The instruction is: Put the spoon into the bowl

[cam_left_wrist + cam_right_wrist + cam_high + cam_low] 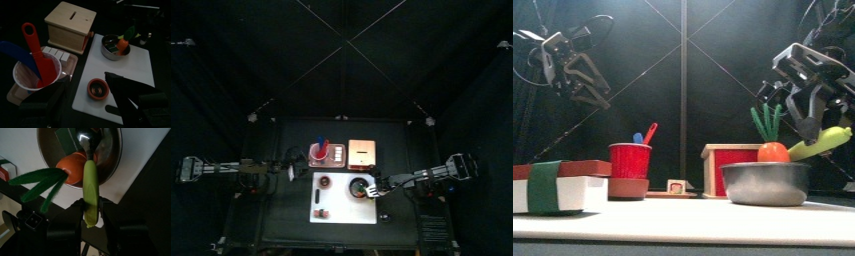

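While the right gripper [90,220] holds the green-handled spoon [89,178] with its scoop already over the bowl [112,163] beside the toy carrot [70,169], lower gently, then release; the left gripper is open and empty.

A white board [345,205] was laid on the black table [271,225]; a metal bowl [767,183] and small brown dish [99,88] were set on it.
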Available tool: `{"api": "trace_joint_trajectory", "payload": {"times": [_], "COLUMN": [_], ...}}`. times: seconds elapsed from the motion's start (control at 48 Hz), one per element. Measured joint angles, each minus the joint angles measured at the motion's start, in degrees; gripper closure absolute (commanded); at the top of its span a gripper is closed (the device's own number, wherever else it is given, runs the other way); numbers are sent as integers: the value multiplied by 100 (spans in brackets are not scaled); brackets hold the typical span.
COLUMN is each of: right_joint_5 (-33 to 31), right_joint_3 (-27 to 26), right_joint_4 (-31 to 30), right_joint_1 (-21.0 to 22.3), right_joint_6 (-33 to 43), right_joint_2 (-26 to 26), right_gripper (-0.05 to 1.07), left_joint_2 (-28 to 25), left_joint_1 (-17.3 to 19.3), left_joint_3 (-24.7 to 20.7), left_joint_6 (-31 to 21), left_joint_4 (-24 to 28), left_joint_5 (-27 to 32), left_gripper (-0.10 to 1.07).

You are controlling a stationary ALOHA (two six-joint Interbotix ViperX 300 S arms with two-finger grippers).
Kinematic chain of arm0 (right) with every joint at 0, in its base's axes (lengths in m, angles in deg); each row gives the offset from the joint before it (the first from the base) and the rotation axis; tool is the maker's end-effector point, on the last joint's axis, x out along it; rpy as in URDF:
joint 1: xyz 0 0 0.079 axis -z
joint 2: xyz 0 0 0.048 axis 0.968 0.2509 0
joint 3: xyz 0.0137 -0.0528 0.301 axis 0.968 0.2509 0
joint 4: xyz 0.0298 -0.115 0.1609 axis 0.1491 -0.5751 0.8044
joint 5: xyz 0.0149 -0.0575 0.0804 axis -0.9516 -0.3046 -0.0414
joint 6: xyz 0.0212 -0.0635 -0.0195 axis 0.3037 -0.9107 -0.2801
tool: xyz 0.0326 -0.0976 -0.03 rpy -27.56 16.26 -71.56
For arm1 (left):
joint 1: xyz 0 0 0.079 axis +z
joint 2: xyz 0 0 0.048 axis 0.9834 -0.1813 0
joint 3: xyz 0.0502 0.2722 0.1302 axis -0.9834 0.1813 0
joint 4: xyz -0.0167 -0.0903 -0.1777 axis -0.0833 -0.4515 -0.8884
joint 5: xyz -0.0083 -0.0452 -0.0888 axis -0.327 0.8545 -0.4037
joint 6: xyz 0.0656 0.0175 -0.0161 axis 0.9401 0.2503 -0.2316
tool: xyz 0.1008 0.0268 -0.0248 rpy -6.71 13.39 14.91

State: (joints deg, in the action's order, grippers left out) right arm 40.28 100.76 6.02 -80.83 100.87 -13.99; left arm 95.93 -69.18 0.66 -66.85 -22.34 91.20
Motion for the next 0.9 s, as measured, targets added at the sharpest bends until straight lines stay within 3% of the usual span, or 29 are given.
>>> {"api": "trace_joint_trajectory", "payload": {"times": [0.125, 0.396, 0.542, 0.729, 0.896], "right_joint_5": [-9, -9, -62, -308, -360], "right_joint_3": [0, 9, 0, 105, 387], "right_joint_4": [-26, -97, -149, -378, -1204], "right_joint_1": [62, 149, 158, 167, 167], "right_joint_6": [0, 0, 9, -9, -18], "right_joint_2": [-9, -53, -167, -686, -1503], "right_gripper": [35, 11, 6, 6, 6], "left_joint_2": [0, 0, 0, 0, 0], "left_joint_1": [0, 0, 9, 0, 9], "left_joint_3": [9, 18, 18, 18, 9], "left_joint_6": [0, 0, 0, 0, 0], "left_joint_4": [0, -9, -9, -9, -9], "left_joint_5": [18, 97, 105, 105, 79], "left_gripper": [6, 6, 6, 6, 6]}}
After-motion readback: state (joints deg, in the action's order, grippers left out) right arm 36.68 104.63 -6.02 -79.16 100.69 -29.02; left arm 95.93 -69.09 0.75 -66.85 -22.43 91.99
